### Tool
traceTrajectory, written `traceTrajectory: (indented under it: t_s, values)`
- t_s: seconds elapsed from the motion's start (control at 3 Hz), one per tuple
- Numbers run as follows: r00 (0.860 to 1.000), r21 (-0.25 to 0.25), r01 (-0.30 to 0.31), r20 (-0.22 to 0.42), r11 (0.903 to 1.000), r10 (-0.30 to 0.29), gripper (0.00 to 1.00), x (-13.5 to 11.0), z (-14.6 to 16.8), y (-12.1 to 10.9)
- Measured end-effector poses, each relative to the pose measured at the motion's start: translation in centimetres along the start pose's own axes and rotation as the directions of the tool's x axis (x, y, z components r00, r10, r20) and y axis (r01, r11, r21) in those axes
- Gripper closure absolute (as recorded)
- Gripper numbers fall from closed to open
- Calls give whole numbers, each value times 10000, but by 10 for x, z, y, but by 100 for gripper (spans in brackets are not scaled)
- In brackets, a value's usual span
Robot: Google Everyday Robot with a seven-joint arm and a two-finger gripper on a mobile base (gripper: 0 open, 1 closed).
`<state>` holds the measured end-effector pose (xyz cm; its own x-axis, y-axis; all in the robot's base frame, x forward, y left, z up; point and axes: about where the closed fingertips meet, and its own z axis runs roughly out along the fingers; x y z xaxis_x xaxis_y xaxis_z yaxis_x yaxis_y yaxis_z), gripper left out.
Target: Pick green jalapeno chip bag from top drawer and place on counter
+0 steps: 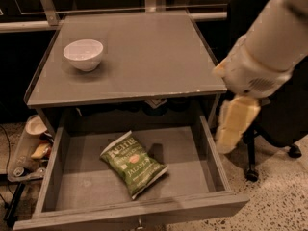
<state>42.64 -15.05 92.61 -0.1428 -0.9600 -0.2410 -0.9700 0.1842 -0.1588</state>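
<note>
The green jalapeno chip bag (133, 163) lies flat in the middle of the open top drawer (211, 153), tilted diagonally. The counter (144, 57) above it is a flat grey tabletop. My arm comes in from the upper right, and the gripper (232, 126) hangs pale and blurred just above the drawer's right wall, to the right of the bag and apart from it. It holds nothing that I can see.
A white bowl (83, 54) stands on the counter's left side. A black office chair (269, 129) stands right of the drawer, behind my arm. A low tray with clutter (30, 150) sits on the floor at the left.
</note>
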Motion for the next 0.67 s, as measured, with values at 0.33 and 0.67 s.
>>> traceTrajectory:
  t_s: [0.33,0.67]
  values:
    - [9985,-1207,-367,365,9920,414,0,-35,64,6]
    - [9918,-2634,-362,1089,9640,670,0,-54,104,15]
